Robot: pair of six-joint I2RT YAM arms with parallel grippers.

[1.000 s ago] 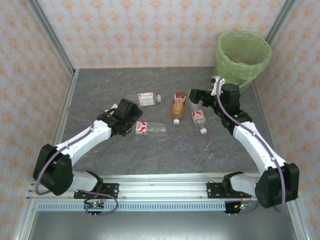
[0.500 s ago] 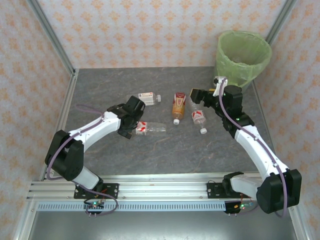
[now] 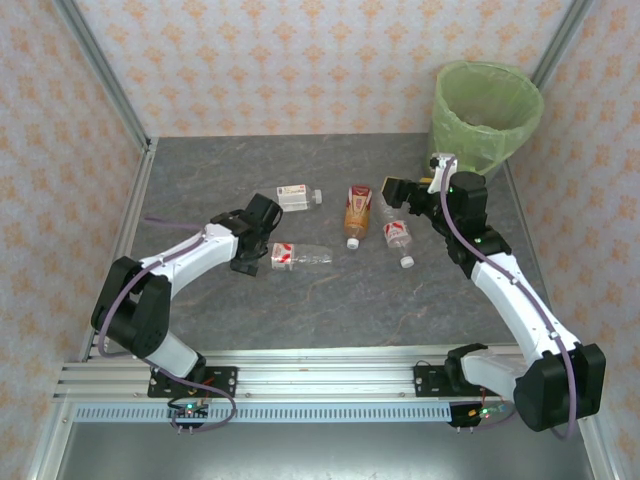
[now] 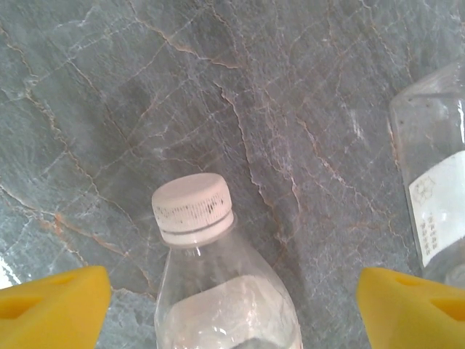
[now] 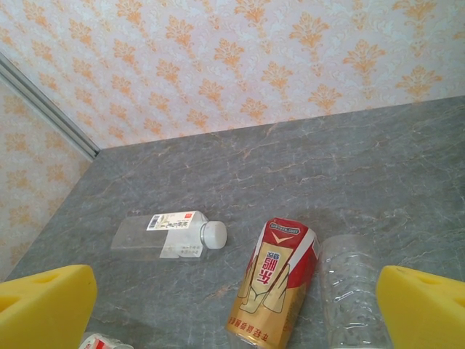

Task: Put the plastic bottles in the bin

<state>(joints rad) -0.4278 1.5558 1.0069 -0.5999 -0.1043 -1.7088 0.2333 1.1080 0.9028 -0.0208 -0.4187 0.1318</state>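
Several plastic bottles lie on the grey table. My left gripper [image 3: 262, 240] is open over the label end of a clear bottle with a red-and-white label [image 3: 300, 256]. In the left wrist view this bottle [image 4: 218, 291] points its white cap away, between my yellow fingers [image 4: 51, 305]. My right gripper [image 3: 392, 190] hangs open above an orange-and-red labelled bottle [image 3: 357, 212] [image 5: 280, 283] and a clear crushed bottle [image 5: 352, 291]. The crushed bottle also has a red-and-white label. A white-labelled bottle [image 3: 292, 196] [image 5: 171, 233] lies further back. The green-lined bin [image 3: 487, 110] stands in the back right corner.
Patterned walls with metal corner posts [image 3: 100, 70] close in the table on three sides. A metal rail [image 3: 320, 380] runs along the near edge. A second clear bottle [image 4: 436, 203] lies at the right edge of the left wrist view.
The left arm's elbow swung inward and its gripper edged closer over the red-and-white bottle. The right gripper shifted slightly back and up. The bottles did not move.
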